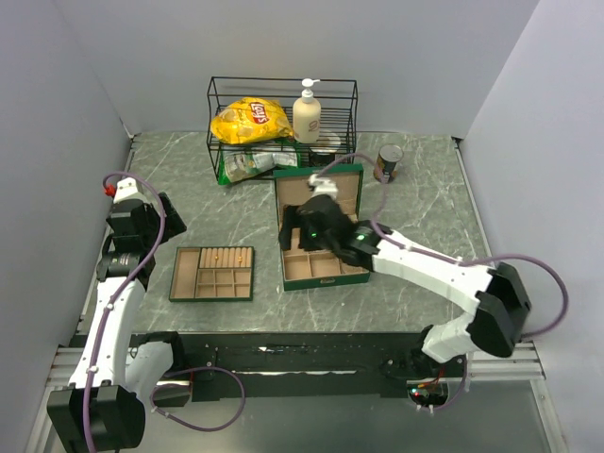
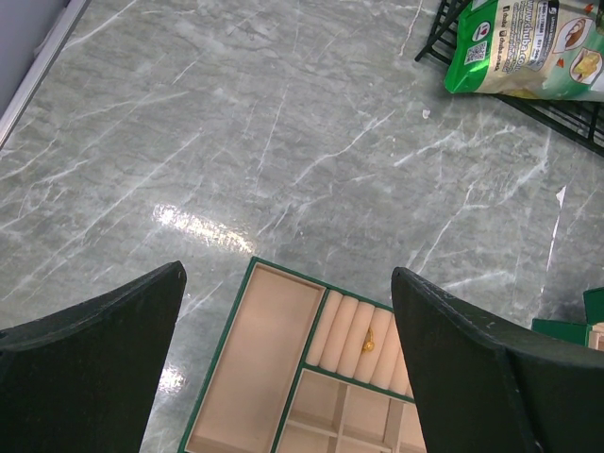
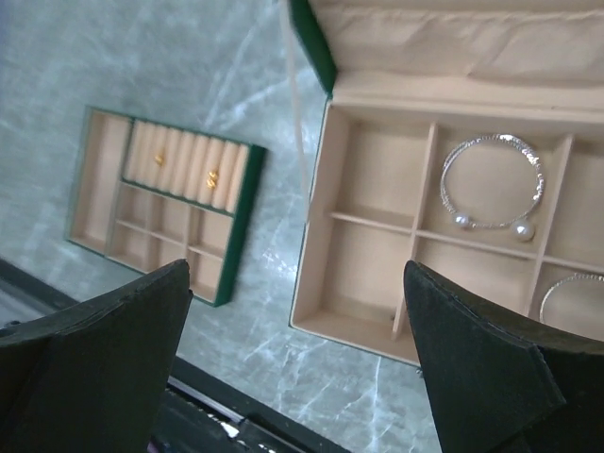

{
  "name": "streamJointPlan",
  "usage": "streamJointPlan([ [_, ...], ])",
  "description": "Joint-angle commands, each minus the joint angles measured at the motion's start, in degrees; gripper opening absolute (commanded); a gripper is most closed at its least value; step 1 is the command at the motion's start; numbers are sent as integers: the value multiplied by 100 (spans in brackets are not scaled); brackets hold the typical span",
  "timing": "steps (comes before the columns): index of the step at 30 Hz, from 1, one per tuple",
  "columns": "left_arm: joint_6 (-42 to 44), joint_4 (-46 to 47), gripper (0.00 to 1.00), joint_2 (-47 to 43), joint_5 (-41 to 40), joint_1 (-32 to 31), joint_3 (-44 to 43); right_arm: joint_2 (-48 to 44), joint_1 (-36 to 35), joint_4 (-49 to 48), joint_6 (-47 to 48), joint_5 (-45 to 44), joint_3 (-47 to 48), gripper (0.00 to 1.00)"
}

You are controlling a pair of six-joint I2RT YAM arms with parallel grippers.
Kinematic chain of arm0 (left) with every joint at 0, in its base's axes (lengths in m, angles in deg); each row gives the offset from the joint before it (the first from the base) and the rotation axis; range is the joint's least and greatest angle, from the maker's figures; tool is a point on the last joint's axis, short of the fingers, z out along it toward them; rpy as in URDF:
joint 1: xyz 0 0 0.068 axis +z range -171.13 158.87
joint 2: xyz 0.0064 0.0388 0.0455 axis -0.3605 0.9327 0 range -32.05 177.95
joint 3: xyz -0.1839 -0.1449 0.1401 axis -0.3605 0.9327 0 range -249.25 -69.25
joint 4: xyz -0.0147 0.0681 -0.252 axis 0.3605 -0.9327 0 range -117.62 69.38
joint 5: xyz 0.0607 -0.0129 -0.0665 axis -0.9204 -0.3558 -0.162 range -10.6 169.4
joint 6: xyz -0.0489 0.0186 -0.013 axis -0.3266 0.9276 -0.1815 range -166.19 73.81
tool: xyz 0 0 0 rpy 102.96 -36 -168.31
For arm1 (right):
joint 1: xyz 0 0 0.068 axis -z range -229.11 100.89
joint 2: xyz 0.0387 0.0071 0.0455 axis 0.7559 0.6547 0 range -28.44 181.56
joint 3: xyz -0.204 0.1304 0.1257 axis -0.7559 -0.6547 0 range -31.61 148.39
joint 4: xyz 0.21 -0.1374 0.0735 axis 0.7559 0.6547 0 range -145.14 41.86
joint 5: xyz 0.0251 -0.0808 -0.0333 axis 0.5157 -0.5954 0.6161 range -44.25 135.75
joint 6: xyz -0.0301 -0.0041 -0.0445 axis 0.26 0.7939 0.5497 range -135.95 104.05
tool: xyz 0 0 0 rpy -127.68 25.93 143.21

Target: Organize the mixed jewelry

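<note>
Logged right gripper (image 3: 297, 311) spread wide, empty, hovering over green box (image 3: 314, 217). Found one silvery bangle (image 3: 492, 139) in a middle compartment at 1 o'clock of the jaws, second bangle (image 3: 571, 276) at 3 o'clock, cut by frame edge; two gold rings (image 3: 159, 159) seated in tray (image 3: 243, 226) at 10 o'clock. Noted left gripper (image 2: 288, 274) equally spread, empty, above bare table. Likely trouble: broad pads (image 3: 491, 368) slipping off thin wire, striking a divider on descent, or shoving the light box.
</note>
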Motion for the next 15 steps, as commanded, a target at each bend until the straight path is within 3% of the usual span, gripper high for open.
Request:
streamJointPlan([
  [1, -58, 139, 96, -117, -7, 30, -171, 689, -651, 581, 216, -1068, 933, 100],
  [5, -50, 148, 96, -109, 2, 30, -180, 1236, -994, 801, 340, -1227, 1506, 100],
  [10, -58, 139, 96, -117, -25, 30, -180, 1438, -1056, 196, 305, -666, 1428, 100],
  [15, -58, 139, 96, -117, -34, 30, -171, 1833, -1074, 361, 24, -270, 1647, 100],
])
